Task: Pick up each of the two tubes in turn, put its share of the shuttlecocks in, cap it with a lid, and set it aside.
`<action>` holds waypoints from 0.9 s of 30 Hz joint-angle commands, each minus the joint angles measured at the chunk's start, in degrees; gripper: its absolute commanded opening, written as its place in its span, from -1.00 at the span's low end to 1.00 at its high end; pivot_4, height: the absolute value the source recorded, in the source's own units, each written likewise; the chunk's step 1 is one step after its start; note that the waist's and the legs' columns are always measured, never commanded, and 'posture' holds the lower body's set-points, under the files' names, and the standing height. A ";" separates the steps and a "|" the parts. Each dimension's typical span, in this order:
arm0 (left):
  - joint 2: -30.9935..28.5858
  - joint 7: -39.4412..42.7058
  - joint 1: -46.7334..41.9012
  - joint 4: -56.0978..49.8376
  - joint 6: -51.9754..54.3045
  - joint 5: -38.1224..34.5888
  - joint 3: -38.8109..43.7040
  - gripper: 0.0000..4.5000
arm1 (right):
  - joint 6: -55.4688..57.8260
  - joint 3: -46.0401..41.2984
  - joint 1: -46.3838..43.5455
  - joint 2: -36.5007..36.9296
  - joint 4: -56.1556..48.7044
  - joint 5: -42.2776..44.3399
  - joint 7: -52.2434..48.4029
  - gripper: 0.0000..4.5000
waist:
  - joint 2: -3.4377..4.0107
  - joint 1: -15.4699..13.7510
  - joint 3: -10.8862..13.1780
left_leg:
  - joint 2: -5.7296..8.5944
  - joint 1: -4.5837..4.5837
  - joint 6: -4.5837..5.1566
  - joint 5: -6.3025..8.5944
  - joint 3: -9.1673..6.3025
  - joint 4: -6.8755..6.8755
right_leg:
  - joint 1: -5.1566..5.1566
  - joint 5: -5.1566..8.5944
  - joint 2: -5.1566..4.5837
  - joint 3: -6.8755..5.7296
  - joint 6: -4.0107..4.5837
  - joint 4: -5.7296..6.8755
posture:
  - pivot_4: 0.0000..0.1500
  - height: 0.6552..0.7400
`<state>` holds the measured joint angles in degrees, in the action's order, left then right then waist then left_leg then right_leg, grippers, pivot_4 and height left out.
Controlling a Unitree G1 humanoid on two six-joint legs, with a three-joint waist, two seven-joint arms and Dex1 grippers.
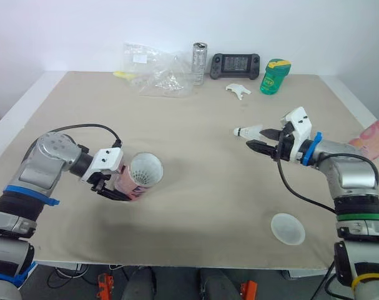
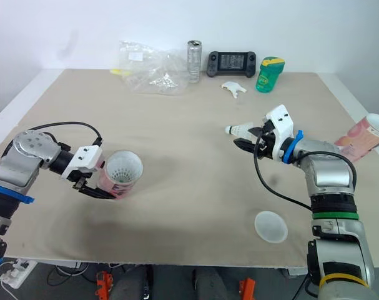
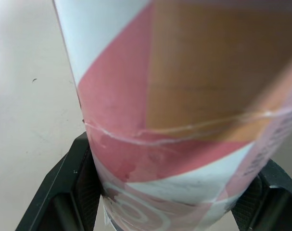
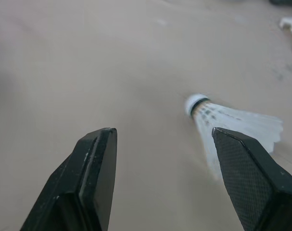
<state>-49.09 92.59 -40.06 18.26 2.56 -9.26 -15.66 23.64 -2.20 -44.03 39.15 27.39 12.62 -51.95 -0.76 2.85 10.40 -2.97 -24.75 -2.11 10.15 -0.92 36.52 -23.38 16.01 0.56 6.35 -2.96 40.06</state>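
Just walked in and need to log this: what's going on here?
The left gripper grips an open tube, tilted. The right gripper is open beside a shuttlecock lying on the table, not yet holding it. A lid lies near the front edge, and a second tube sits at the right edge.

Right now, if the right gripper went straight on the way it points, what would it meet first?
Probably the shuttlecock, lying just ahead by one finger of the open right gripper; otherwise the table.
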 commanded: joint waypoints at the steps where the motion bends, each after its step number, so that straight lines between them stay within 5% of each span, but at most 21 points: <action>1: -0.71 -0.09 0.83 -0.91 0.38 0.54 -0.48 0.41 | -3.98 1.33 -4.38 -0.98 7.70 -3.03 0.78 0.52 | 0.00 -0.01 0.00 | 0.00 0.01 0.00 0.00 0.00 -0.01 | 0.01 0.03 0.00 0.00 0.00 0.00 | 1.00 0.56; 8: -1.43 -0.20 2.84 -3.38 1.76 0.45 0.94 0.41 | -7.85 1.22 -10.82 -3.66 18.93 -4.19 -0.26 0.52 | 0.01 0.12 0.01 | 0.00 0.01 0.00 0.01 0.01 -0.09 | -0.02 0.06 0.00 0.00 0.04 -0.01 | 1.00 0.56; 16: -2.21 -0.37 4.77 -5.68 3.64 0.07 2.39 0.41 | -5.03 -1.25 -5.00 -0.61 10.64 1.70 -11.73 0.52 | 0.01 0.10 0.00 | -0.01 -0.01 0.07 0.08 -0.03 -0.15 | -0.02 0.17 0.01 -0.03 0.15 0.00 | 1.00 0.56; 27: -0.10 -0.26 3.06 -3.63 2.47 1.20 1.44 0.41 | -9.49 -1.32 -12.47 -1.32 20.51 -1.92 -5.20 0.52 | 0.01 0.24 0.00 | -0.01 0.07 0.08 0.09 0.03 -0.14 | 0.01 0.16 0.01 0.00 0.12 0.01 | 1.00 0.56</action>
<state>-49.66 91.99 -36.99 14.39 5.32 -8.98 -13.05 15.58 -3.06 -55.08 37.94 47.65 11.28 -57.70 -0.75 3.09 10.41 -2.98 -24.68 -2.03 10.25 -0.90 36.38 -23.37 16.18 0.56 6.35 -2.84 40.07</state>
